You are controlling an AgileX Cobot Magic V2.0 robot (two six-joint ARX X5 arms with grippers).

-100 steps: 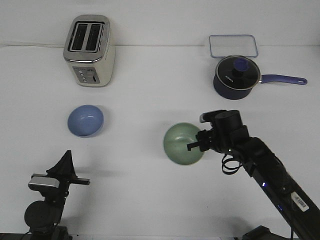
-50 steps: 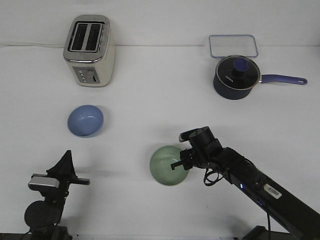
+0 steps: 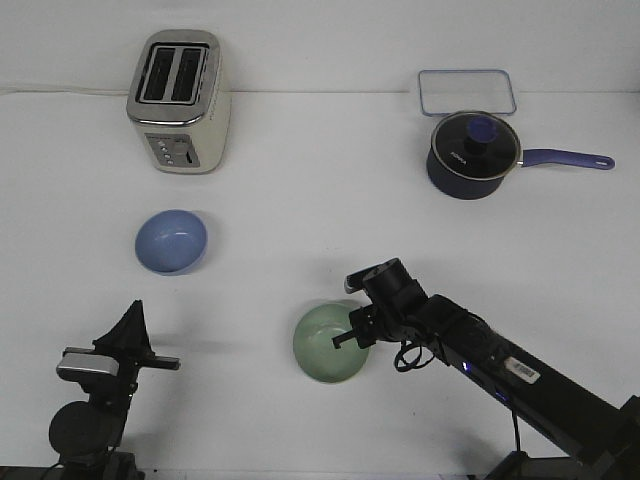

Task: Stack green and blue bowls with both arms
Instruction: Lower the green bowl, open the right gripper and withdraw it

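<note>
The pale green bowl (image 3: 325,345) is at the front middle of the table, upright; I cannot tell whether it rests on the table or hangs just above it. My right gripper (image 3: 351,336) is shut on its right rim, the arm reaching in from the lower right. The light blue bowl (image 3: 171,240) sits upright and alone on the table at the left. My left gripper (image 3: 130,325) is near the front left edge, below the blue bowl and well apart from it, pointing away from the camera. Its fingers overlap from this angle, so their state is unclear.
A cream toaster (image 3: 180,100) stands at the back left. A dark navy saucepan (image 3: 472,155) with a glass lid and blue handle sits at the back right, with a clear lidded container (image 3: 467,92) behind it.
My right gripper has carried the green bowl from the middle right toward the front and left, and lower. The blue bowl and my left arm have not moved.
</note>
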